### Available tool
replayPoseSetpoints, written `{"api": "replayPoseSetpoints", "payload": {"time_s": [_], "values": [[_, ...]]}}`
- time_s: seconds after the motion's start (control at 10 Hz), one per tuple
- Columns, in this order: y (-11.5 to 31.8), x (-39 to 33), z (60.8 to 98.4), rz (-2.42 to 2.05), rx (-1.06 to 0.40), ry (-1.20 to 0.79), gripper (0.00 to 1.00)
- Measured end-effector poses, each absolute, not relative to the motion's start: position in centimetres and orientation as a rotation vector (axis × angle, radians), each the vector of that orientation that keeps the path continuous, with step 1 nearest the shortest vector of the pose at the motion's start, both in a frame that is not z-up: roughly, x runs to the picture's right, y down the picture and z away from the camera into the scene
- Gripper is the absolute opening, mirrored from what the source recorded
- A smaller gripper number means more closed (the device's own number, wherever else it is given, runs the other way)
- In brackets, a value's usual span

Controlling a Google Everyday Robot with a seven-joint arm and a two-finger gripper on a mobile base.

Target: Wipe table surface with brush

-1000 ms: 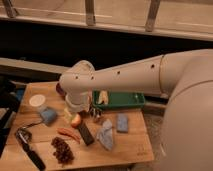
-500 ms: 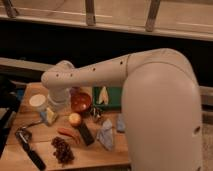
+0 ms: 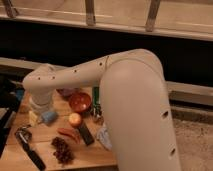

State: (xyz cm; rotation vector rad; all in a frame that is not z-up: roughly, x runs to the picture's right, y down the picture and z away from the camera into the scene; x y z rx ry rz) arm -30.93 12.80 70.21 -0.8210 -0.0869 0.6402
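Observation:
The brush (image 3: 27,147) lies on the front left of the table surface (image 3: 47,140). Its rounded dark head points to the back left and its black handle runs toward the front edge. My arm reaches in from the right across the table. The gripper (image 3: 40,107) hangs at the arm's left end, over the back left of the board. It is behind the brush and apart from it, and holds nothing. Its fingertips are hard to make out against the objects below.
Near the gripper sits a blue object (image 3: 49,116). Around mid-table are a red bowl (image 3: 80,101), an orange fruit (image 3: 75,119), a red chili (image 3: 67,134), a black block (image 3: 85,134) and a dark grape cluster (image 3: 62,151). A green tray (image 3: 95,96) and a grey cloth (image 3: 104,136) are partly hidden by my arm.
My arm has swung left across the table, and its bulk now covers the right half of the board. The brush has not moved.

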Motion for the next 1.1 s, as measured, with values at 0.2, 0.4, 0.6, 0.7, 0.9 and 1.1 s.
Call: {"api": "replayPoseSetpoints", "payload": {"time_s": [0.2,0.4,0.6,0.7,0.9,1.1], "values": [[13.4,-33.5,69.6,0.588,-0.813,-0.109,0.68],[14.1,-35.4,68.2,0.529,-0.800,-0.139,0.68],[14.0,-35.1,68.5,0.529,-0.794,-0.136,0.68],[13.9,-35.1,68.5,0.531,-0.794,-0.136,0.68],[14.2,-35.3,68.6,0.530,-0.798,-0.144,0.68],[15.3,-37.0,69.0,0.524,-0.797,-0.165,0.68]]}}
